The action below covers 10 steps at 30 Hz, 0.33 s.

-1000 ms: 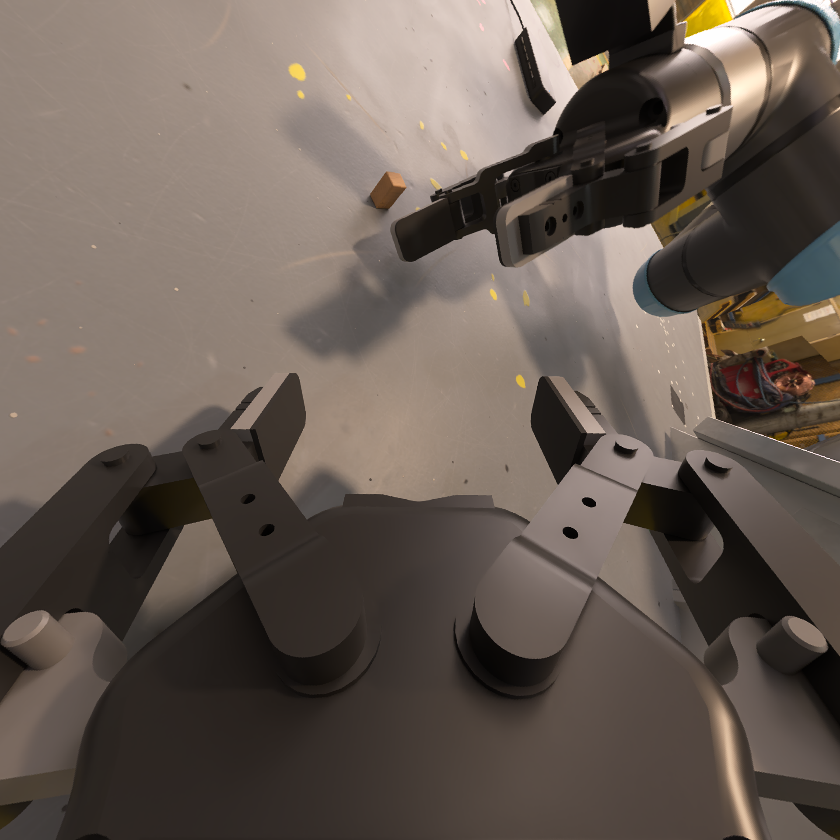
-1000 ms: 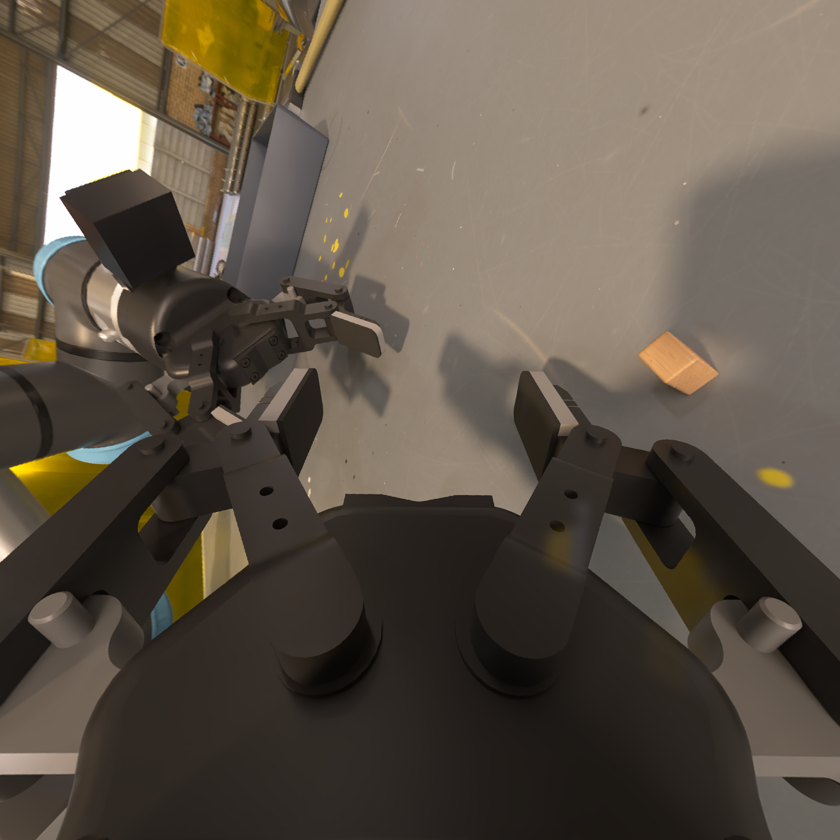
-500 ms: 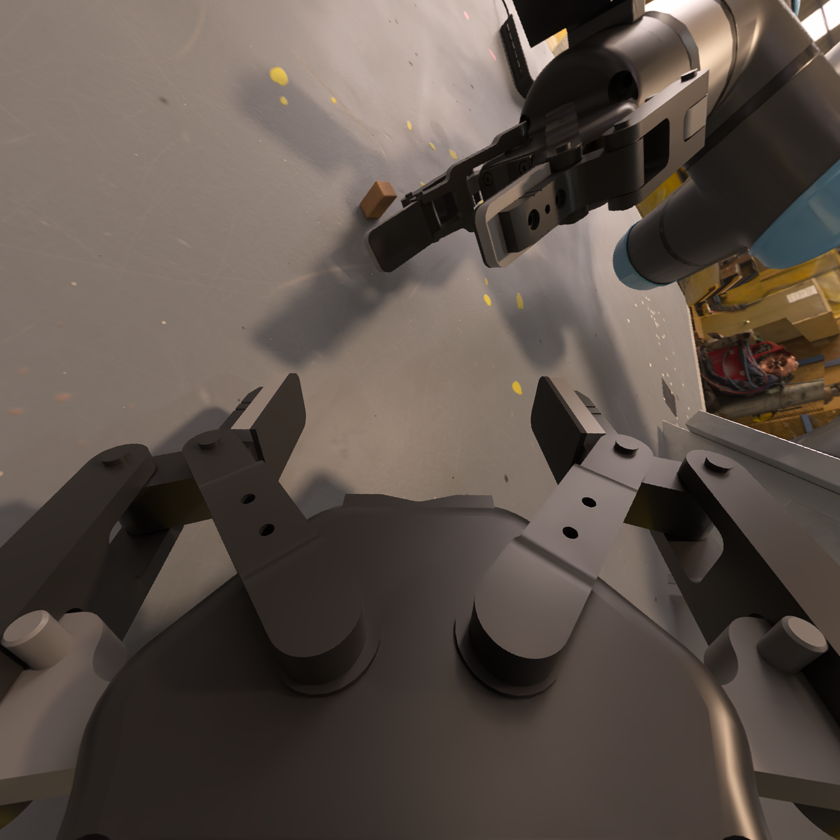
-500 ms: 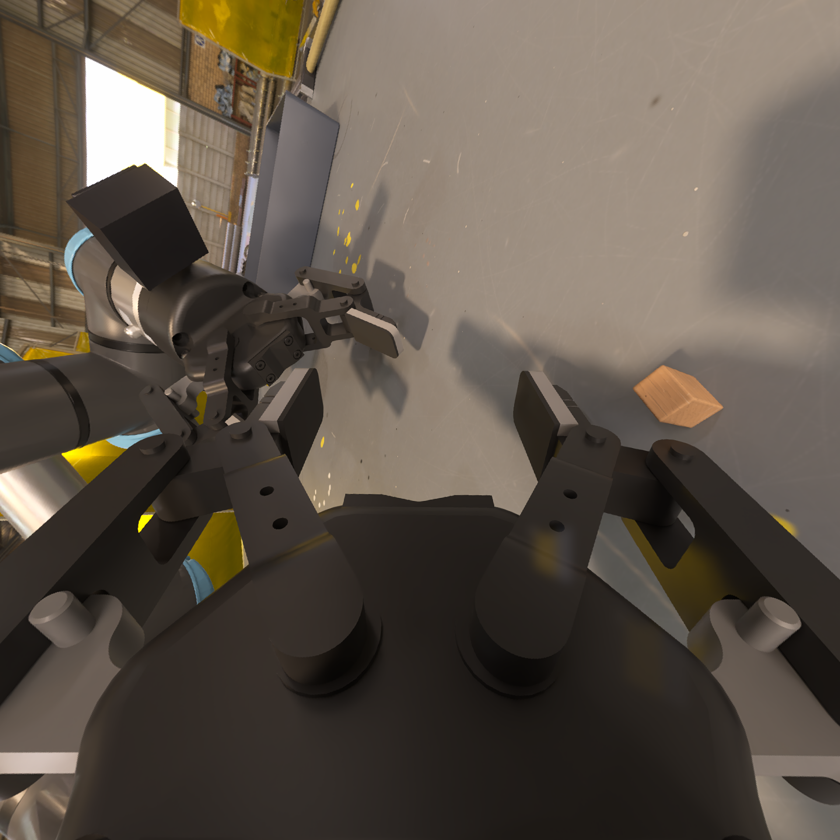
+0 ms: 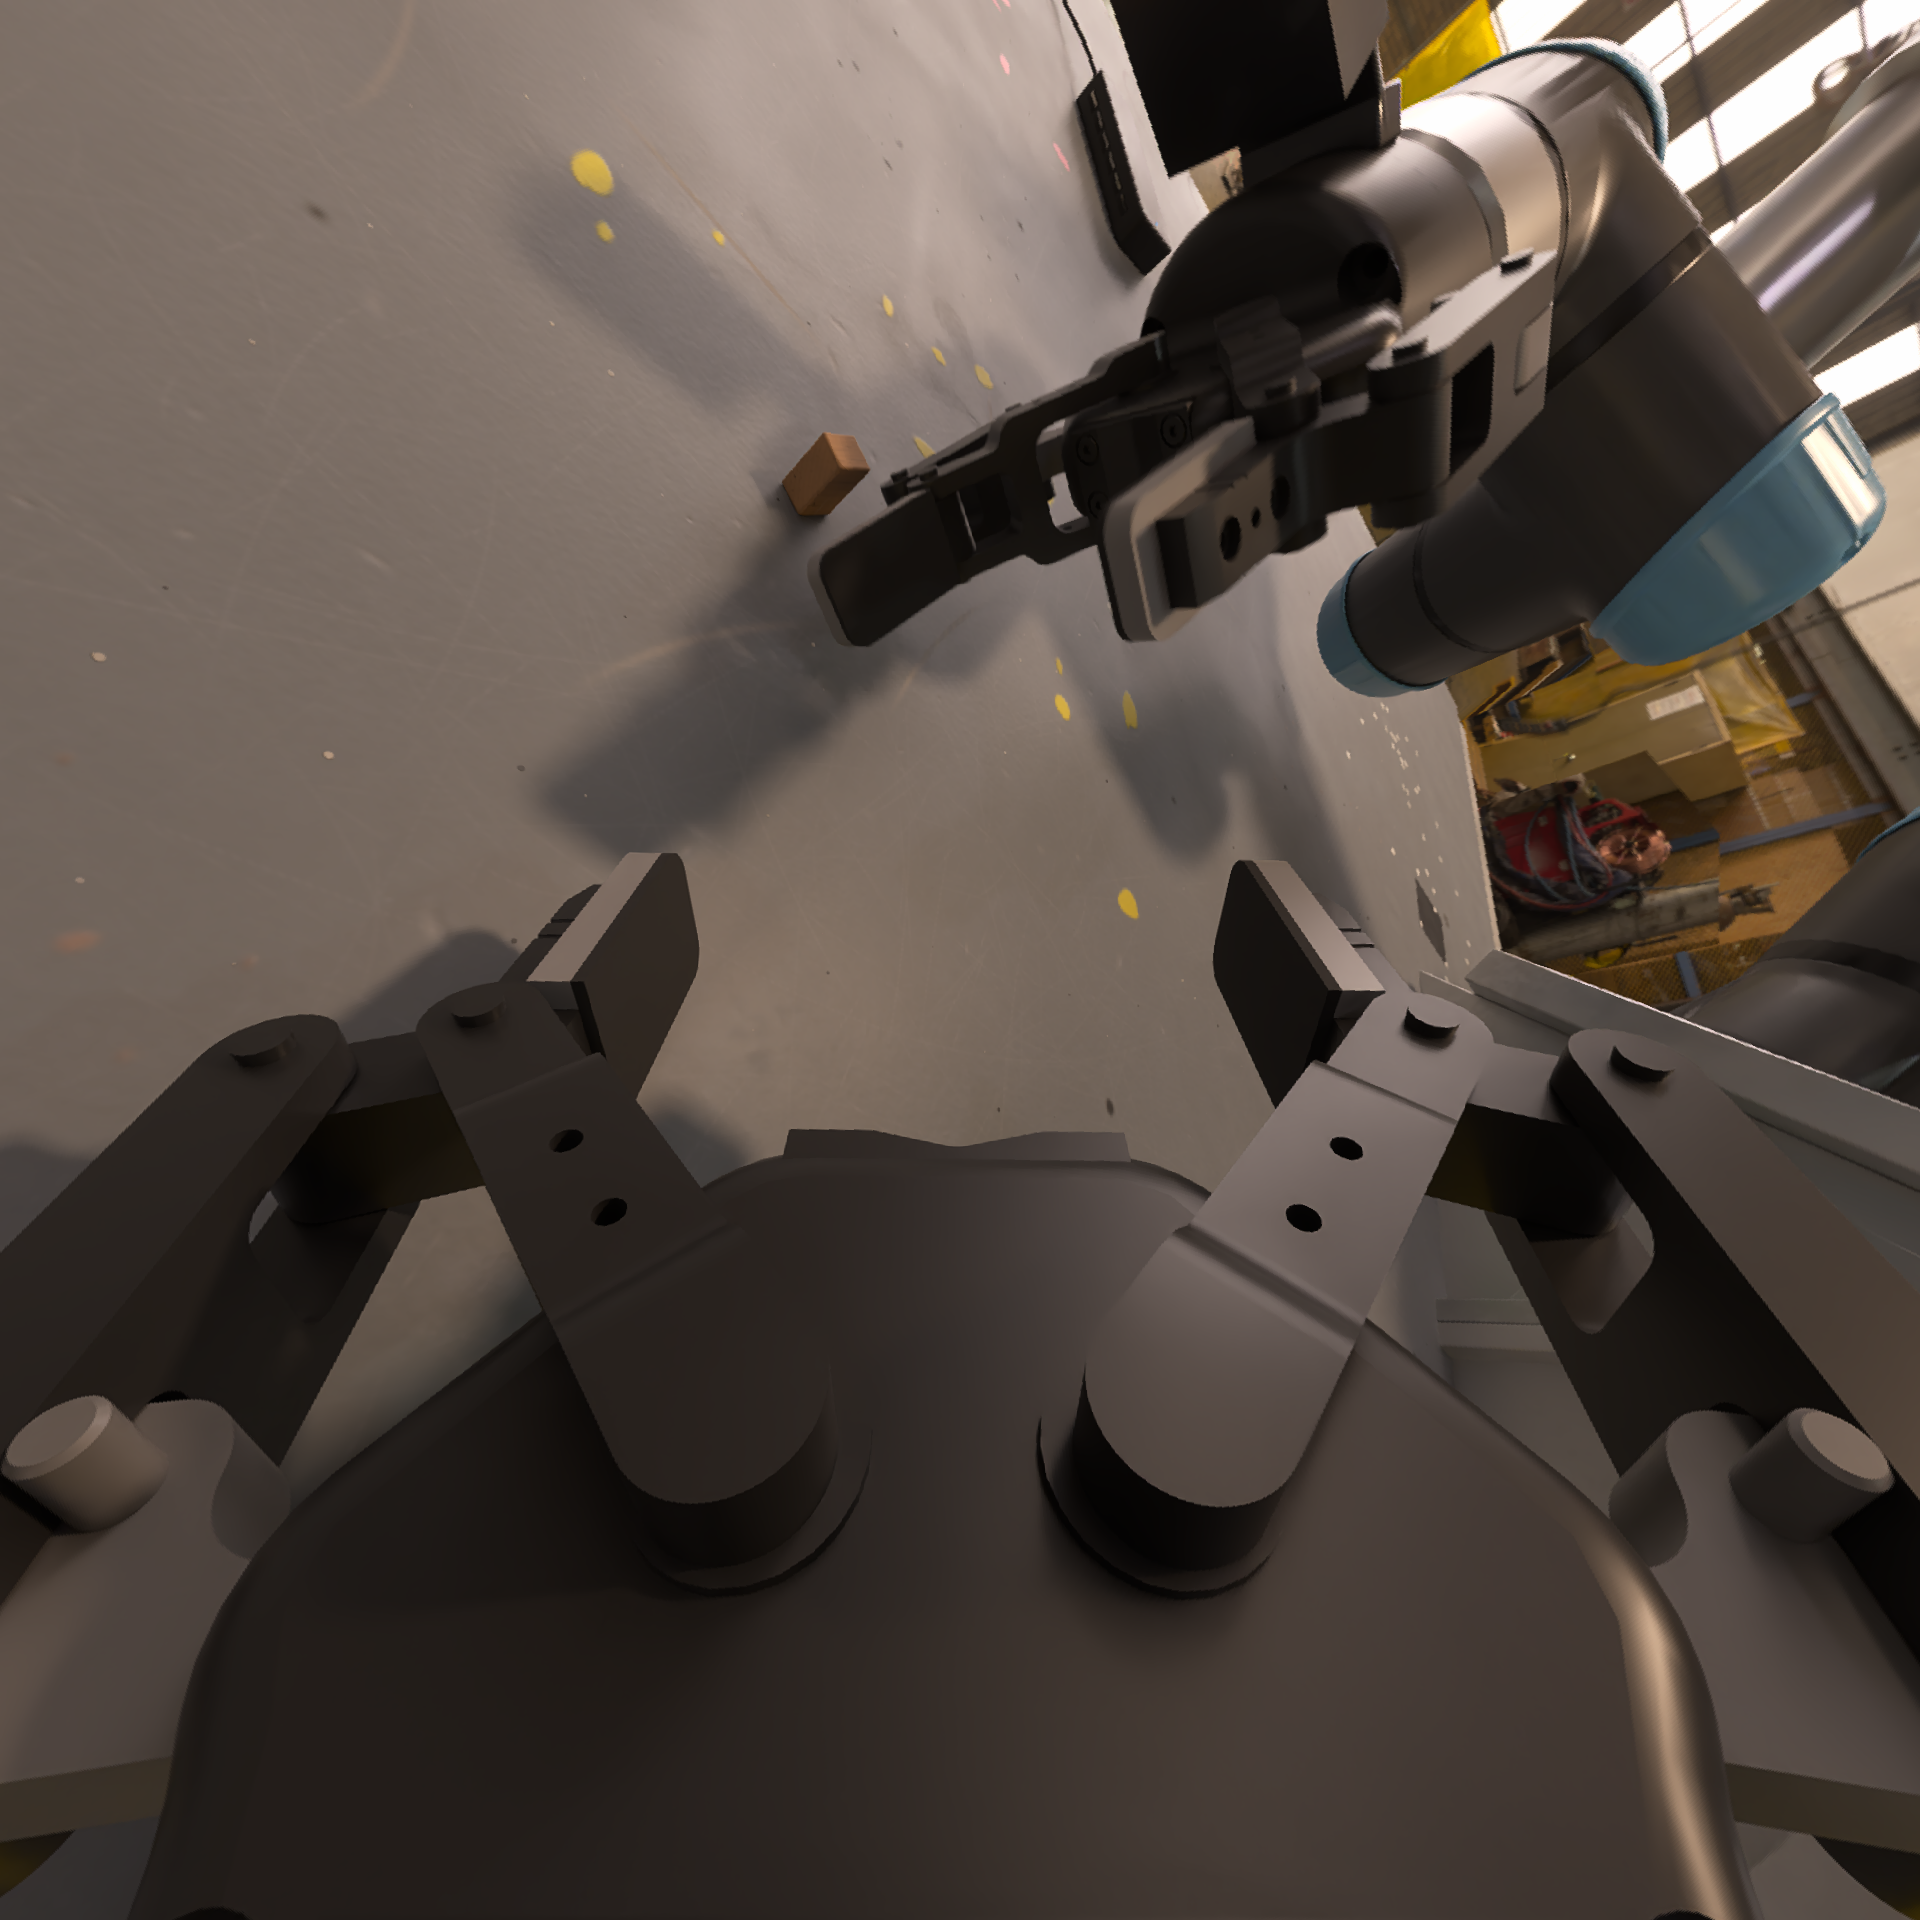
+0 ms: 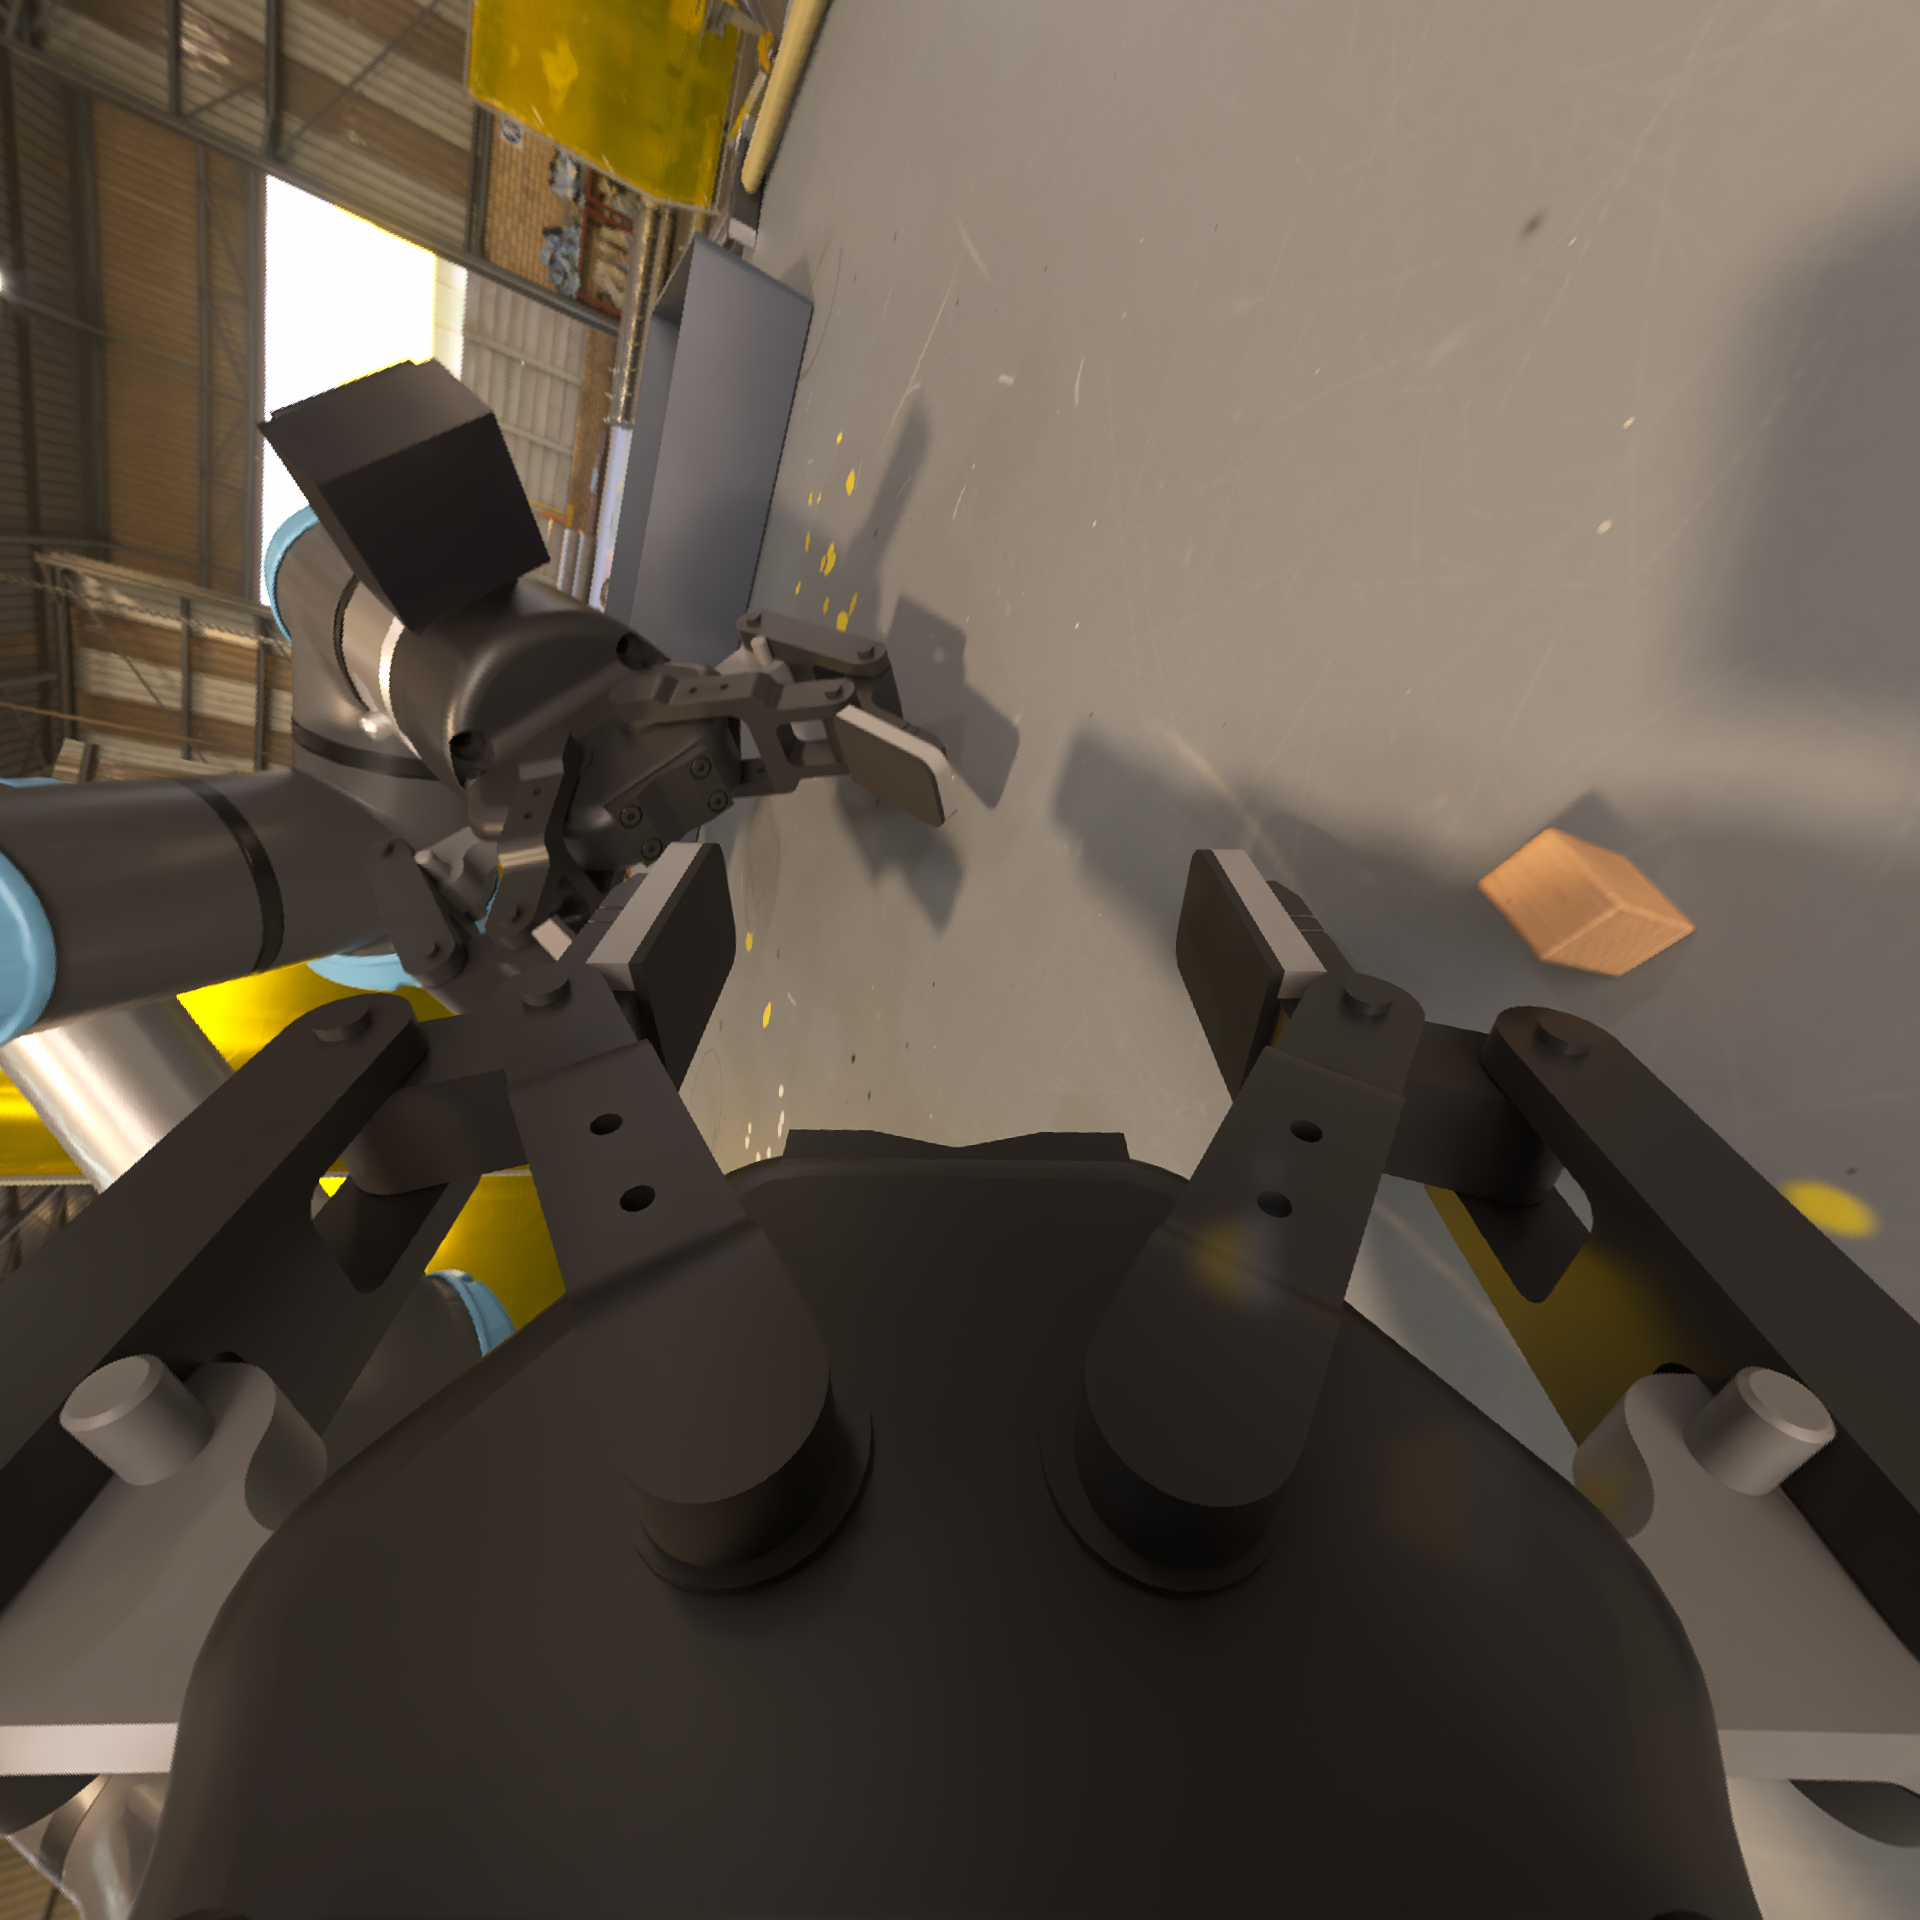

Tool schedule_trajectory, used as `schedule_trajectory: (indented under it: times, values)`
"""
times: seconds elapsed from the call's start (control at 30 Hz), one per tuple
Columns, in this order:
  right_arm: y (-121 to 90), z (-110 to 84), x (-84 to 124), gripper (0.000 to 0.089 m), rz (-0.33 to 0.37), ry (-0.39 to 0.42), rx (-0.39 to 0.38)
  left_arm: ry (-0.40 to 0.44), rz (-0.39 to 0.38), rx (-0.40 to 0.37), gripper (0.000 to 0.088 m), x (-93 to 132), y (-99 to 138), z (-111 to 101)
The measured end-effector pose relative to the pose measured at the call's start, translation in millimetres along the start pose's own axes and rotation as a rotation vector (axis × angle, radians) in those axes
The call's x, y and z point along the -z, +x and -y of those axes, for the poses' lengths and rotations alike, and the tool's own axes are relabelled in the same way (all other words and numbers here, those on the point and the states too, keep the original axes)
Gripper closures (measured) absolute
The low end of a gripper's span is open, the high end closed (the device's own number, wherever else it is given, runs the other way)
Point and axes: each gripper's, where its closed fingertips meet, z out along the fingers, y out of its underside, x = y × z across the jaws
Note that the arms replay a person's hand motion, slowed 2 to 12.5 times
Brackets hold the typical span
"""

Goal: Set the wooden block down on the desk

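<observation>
A small wooden block (image 5: 825, 473) rests on the grey desk (image 5: 312, 520), free of both grippers. In the right wrist view the wooden block (image 6: 1584, 902) lies to the right of my right gripper (image 6: 956, 935), which is open and empty above the desk. My left gripper (image 5: 951, 940) is open and empty, well short of the block. The right gripper also shows in the left wrist view (image 5: 987, 561), open, its fingertip close beside the block. The left gripper also shows in the right wrist view (image 6: 883, 727), open.
A dark flat device (image 5: 1117, 177) lies near the desk's far edge. A grey panel (image 6: 707, 457) stands at the desk's side. Yellow paint specks (image 5: 590, 168) dot the desk (image 6: 1351, 364). Workshop clutter lies beyond the desk edge.
The block stays resting on the desk. The open right gripper has drawn closer to it, so it looks larger and slides down in the right wrist view.
</observation>
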Motion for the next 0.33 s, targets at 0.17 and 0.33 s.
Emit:
schedule_trajectory:
  times: [0.17,0.33]
  values:
    - [-2.3,-14.3,1.8,0.0116,-0.024,-0.052,0.027,0.013,0.008,0.014,0.0028,3.9,-2.1,0.3]
    - [-5.0,-24.8,1.4,0.0103,-0.034,-0.092,0.045,0.02,0.024,0.013,0.0028,6.3,-5.1,0.1]
